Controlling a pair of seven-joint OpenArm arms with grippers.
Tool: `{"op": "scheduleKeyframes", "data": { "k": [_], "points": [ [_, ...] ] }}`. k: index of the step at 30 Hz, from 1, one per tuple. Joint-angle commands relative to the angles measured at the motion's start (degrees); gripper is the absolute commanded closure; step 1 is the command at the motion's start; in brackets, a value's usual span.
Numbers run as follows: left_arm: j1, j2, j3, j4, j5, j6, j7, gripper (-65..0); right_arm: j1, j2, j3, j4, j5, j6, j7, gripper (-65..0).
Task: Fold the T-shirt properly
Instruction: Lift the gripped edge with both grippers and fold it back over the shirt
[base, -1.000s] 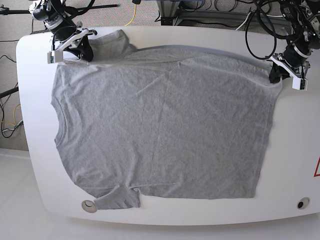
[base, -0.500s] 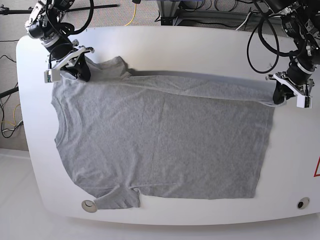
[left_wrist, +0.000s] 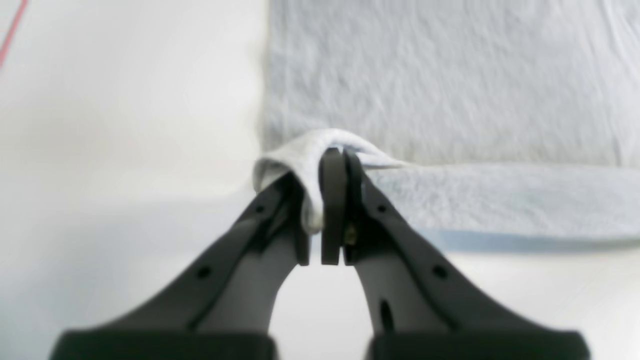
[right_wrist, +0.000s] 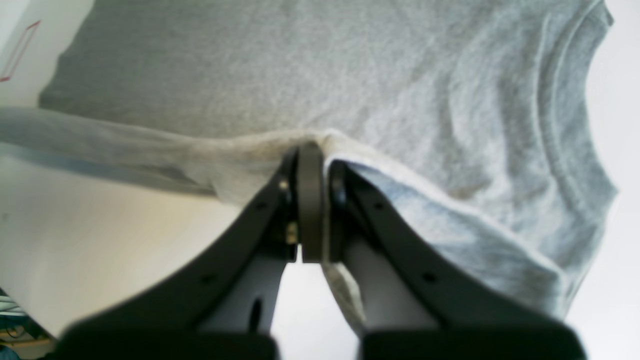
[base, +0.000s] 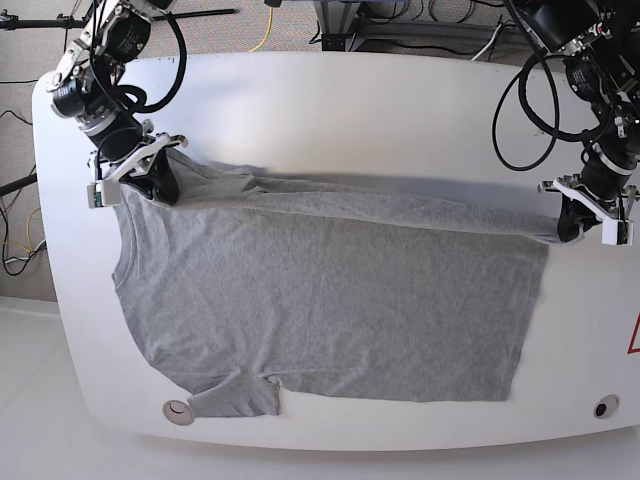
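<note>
The grey T-shirt (base: 330, 300) lies spread across most of the white bench (base: 330, 90), its ribbed neck toward the bench's left end in the base view and its hem toward the right end. The shirt's far edge is lifted off the bench and drawn into a long, taut fold that runs the width of the shirt, with a strip of shadow on the bench behind it. The right claw (base: 150, 180) is clamped shut on the shirt at the shoulder end of that fold; in its wrist view the jaws of the right claw (right_wrist: 312, 160) pinch a bunched ridge of cloth, with the neck band curving away beyond and a sleeve hanging beside the jaws. The left claw (base: 568, 228) is clamped shut on the shirt's hem corner at the other end of the fold; in its wrist view the left claw (left_wrist: 332, 160) has a small loop of cloth wrapped over its closed tips. 1 sleeve (base: 235, 397) lies flat at the shirt's near edge, just beside a small round disc (base: 178, 411) set in the bench. No container is in view.
</note>
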Motion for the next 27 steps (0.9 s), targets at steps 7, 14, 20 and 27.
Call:
{"op": "scheduleKeyframes", "data": {
  "k": [7,14,20,27],
  "points": [
    [-1.2,3.6,7.1,0.6,6.9,-0.1,-7.6,-1.4,4.9,0.5,-2.8,-4.5,-5.3,0.5,1.3,0.0],
    [-1.2,4.6,8.6,-5.0,10.9,-0.2,-12.7,-1.4,8.2,0.4,-3.0,-7.8,-9.1,0.5,1.4,0.0],
    [-2.0,4.4,8.5,-10.8,11.6,-0.2,-15.1,-1.4,10.3,0.6,-2.7,-9.9,-11.4,0.5,1.5,0.0],
    [-2.4,1.8,8.3,-13.1,11.6,-0.2,-16.7,-1.4,11.8,1.7,-2.6,-10.3,-15.1,0.5,1.5,0.0]
  ]
}}
